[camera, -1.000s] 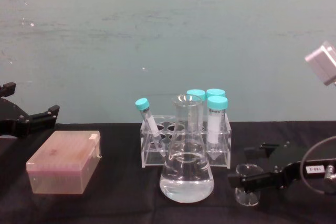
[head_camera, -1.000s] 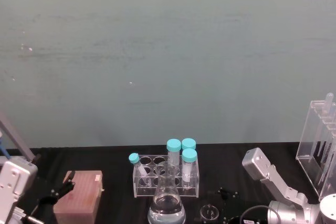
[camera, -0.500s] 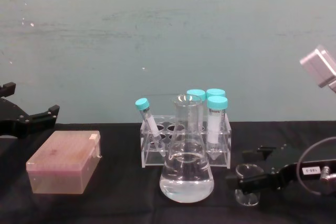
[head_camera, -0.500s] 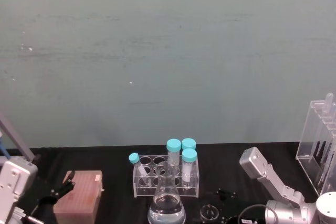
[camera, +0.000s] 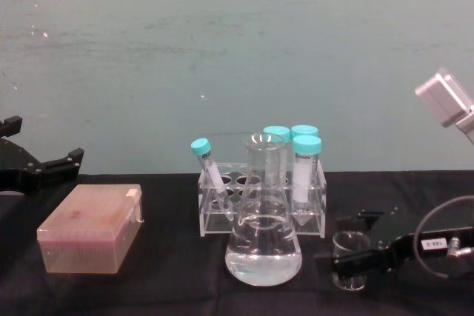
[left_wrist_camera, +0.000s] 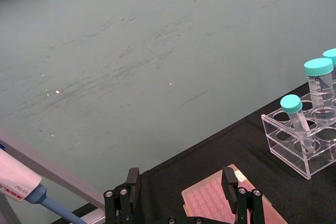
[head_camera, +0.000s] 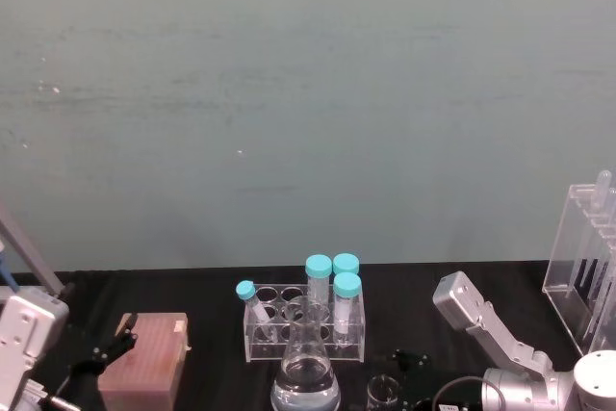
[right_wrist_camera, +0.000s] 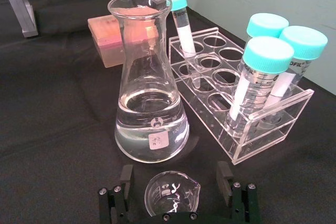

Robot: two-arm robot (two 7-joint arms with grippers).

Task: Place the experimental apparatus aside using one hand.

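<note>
A small glass beaker (right_wrist_camera: 172,192) stands on the black table to the right of the conical flask (right_wrist_camera: 149,108), which holds clear liquid. My right gripper (right_wrist_camera: 175,174) is open, with one finger on each side of the beaker and a gap at both. In the chest view the right gripper (camera: 337,243) reaches in from the right, low at the beaker (camera: 348,246), beside the flask (camera: 263,234). The tall acrylic pipette rack (head_camera: 587,267) stands at the far right. My left gripper (camera: 44,168) hangs open at the left, above the pink box.
A clear tube rack (camera: 259,197) with teal-capped tubes stands just behind the flask. A pink tip box (camera: 89,227) lies at the left. A pipette (left_wrist_camera: 21,182) leans at the far left. A grey-green wall closes off the back of the table.
My right arm has crept a little to the left, bringing its fingers further along the beaker's sides. The beaker, the flask and the left arm have stayed put.
</note>
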